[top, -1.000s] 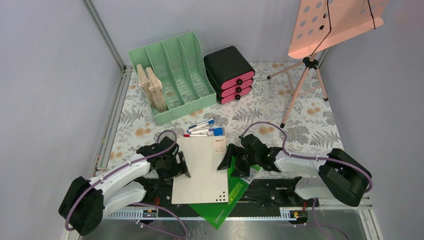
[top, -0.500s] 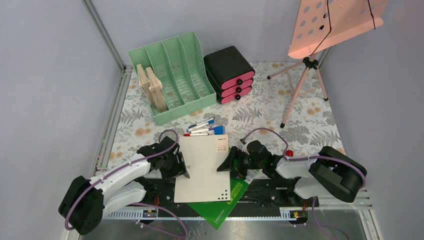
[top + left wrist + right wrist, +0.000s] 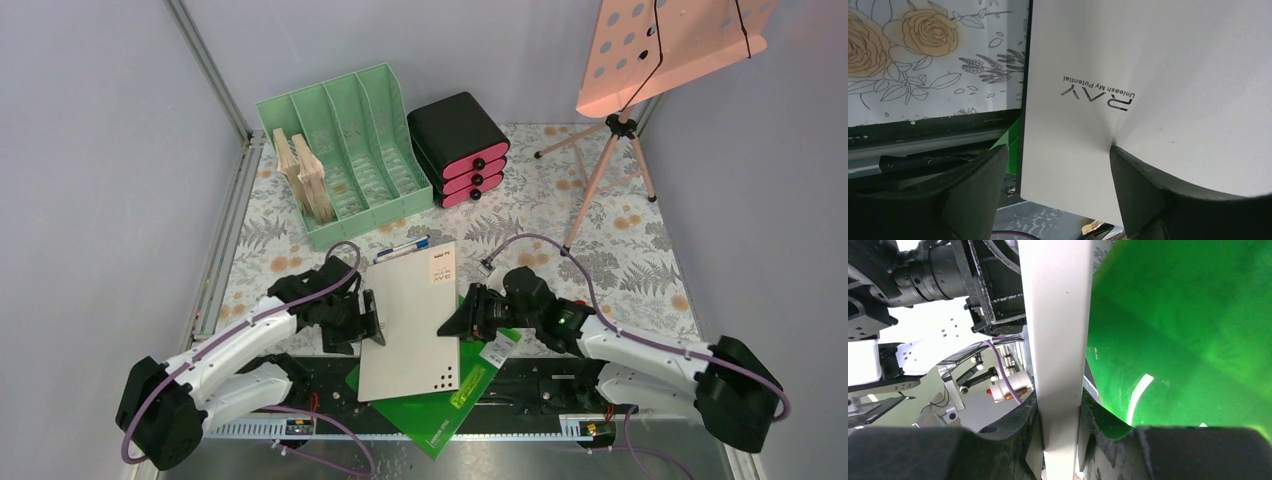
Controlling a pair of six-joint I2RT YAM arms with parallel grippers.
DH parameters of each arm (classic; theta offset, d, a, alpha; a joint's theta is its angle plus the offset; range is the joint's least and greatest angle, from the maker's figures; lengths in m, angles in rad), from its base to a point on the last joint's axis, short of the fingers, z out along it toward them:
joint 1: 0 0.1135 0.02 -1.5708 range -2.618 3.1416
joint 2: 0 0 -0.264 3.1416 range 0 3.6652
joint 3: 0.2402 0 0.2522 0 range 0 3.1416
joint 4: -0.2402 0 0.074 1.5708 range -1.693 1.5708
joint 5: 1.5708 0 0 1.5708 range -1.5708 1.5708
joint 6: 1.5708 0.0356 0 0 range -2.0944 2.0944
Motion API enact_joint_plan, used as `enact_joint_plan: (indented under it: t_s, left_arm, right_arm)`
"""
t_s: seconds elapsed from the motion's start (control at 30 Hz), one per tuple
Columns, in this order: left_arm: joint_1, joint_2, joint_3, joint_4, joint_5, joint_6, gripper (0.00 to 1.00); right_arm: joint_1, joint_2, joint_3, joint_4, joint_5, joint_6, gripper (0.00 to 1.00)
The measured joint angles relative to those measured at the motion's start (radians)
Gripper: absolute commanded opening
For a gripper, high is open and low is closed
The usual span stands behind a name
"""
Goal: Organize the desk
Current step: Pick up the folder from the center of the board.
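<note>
Desk: pale fern-and-flower cloth, fills the floor between the grey walls, black rail at the near edge by the arm bases; everything below except the white booklet sits on it. Pink perforated stand: on a tripod, far right corner. Mint-green file rack: far left-centre, open slots facing up; two cream paper books stand on edge in its left slots. Black drawer box: three pink fronts, just right of the rack. White booklet: near centre between the two arms, dark print on the cover, a dot pattern at its near right corner. Green folder: under the booklet, its corner sticking out over the near rail. Right gripper: fingers pinched tight on the booklet's right edge, seen edge-on in the wrist view, green folder just beside it. Left gripper: jaws spread wide astride the booklet's left edge; one finger presses the sheet, the other stands clear of it, so prob. no grip on that side. Pens: a small bunch at the booklet's far edge, mostly hidden by it.
</note>
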Motion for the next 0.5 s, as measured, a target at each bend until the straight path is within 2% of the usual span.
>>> enact_joint_plan:
  t_s: [0.13, 0.3, 0.5]
  left_arm:
    - [0.0, 0.0, 0.06, -0.02, -0.006, 0.043, 0.81]
    - [0.0, -0.028, 0.101, -0.005, -0.034, 0.079, 0.86]
    - [0.0, -0.152, 0.101, 0.025, -0.119, 0.068, 0.87]
  right_arm:
    - [0.001, -0.114, 0.066, -0.215, 0.039, -0.073, 0.0]
    - [0.002, -0.198, 0.066, -0.352, 0.069, -0.106, 0.0]
    - [0.002, -0.195, 0.109, -0.479, 0.072, -0.161, 0.0]
